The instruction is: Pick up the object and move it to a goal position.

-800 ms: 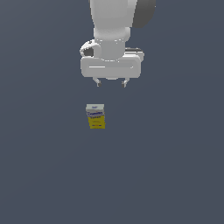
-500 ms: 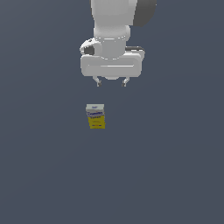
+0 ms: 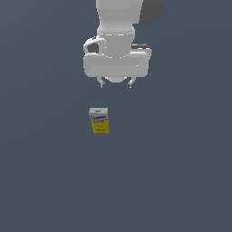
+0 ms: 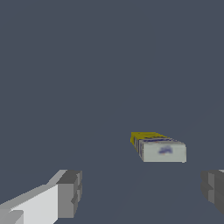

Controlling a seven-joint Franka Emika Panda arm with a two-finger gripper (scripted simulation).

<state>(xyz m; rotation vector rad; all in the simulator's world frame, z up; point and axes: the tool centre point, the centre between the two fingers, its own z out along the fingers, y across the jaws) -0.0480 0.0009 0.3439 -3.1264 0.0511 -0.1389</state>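
The object (image 3: 99, 120) is a small carton with a yellow lower part, a white top and a blue lettering band. It stands on the grey floor near the middle of the exterior view. My gripper (image 3: 116, 84) hangs above it and a little toward the exterior view's right, apart from it. Its two short fingertips (image 3: 102, 83) are spread wide and hold nothing. In the wrist view the object (image 4: 159, 147) appears beyond the gripper (image 4: 142, 192), nearer one finger (image 4: 212, 187) than the other, in line with the gap.
A plain dark grey floor (image 3: 181, 172) surrounds the carton on every side. The white arm body (image 3: 117, 45) rises out of the exterior view's top edge.
The arm has risen slightly away from the floor. The gripper stays open and the carton has not moved.
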